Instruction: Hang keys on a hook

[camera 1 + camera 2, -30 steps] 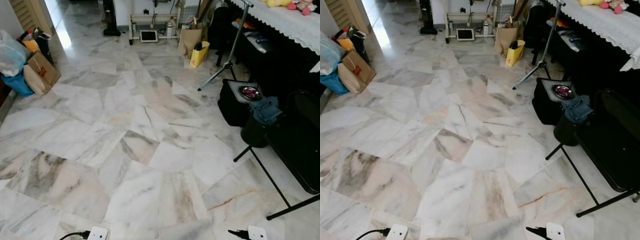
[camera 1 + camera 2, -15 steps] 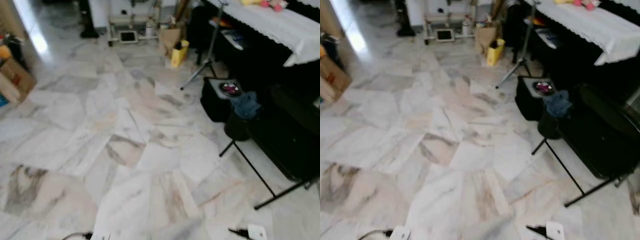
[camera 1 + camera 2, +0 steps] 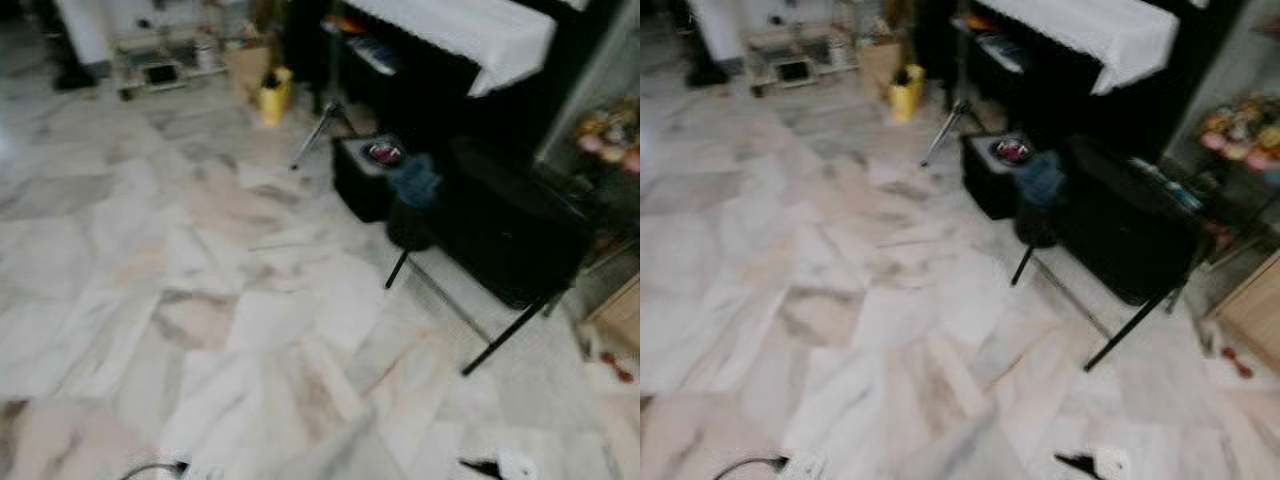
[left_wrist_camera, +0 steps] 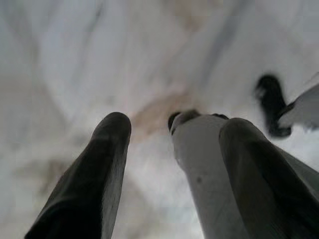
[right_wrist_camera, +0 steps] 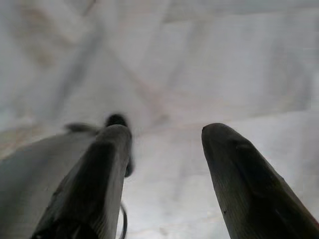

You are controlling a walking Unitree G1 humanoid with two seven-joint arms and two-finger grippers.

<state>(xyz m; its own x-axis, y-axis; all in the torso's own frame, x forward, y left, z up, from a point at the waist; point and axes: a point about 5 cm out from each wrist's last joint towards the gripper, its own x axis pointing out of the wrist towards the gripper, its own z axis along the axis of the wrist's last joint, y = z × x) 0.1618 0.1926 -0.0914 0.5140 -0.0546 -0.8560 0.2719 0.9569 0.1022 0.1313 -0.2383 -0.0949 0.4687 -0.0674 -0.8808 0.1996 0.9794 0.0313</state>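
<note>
Left gripper and right gripper hang with fingers apart over marble floor, idle for walking. Blurred; perhaps keys in dish on black box, upper centre.

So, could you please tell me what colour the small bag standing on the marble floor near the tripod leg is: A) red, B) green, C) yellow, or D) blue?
C: the small yellow bag stands on the white marble floor, close to the grey tripod leg.
</note>
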